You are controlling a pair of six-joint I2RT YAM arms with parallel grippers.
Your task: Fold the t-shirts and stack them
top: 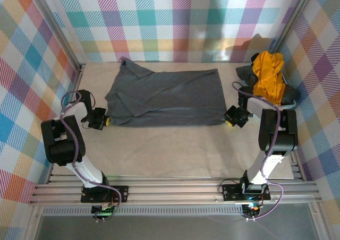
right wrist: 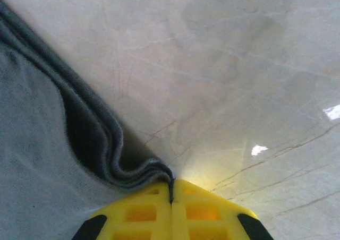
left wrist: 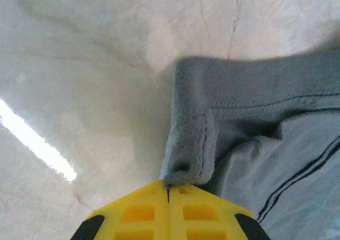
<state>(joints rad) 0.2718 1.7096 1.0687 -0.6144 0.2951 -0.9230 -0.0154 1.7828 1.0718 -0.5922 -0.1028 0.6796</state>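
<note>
Both pinching t-shirt [top: 170,96], left fingers [left wrist: 133,216], right fingers [right wrist: 139,214]

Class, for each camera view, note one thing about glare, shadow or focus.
Top view: even light, with a dark shadow on the checked wall behind the yellow shirt. Left wrist view: a bright glare streak crosses the table, and the grey shirt looks slightly soft. Right wrist view: small glare spots on the table, deep shadow inside the grey shirt's fold.

Both arms reach low and inward, pincers pressed together.
The left arm [top: 66,142] is elbow-out, its left pincer [top: 105,121] [left wrist: 168,189] nipping the dark grey t-shirt [top: 170,96] at one corner; the right arm [top: 276,131] mirrors it, its right pincer [top: 229,122] [right wrist: 171,186] clamped on the opposite corner.
</note>
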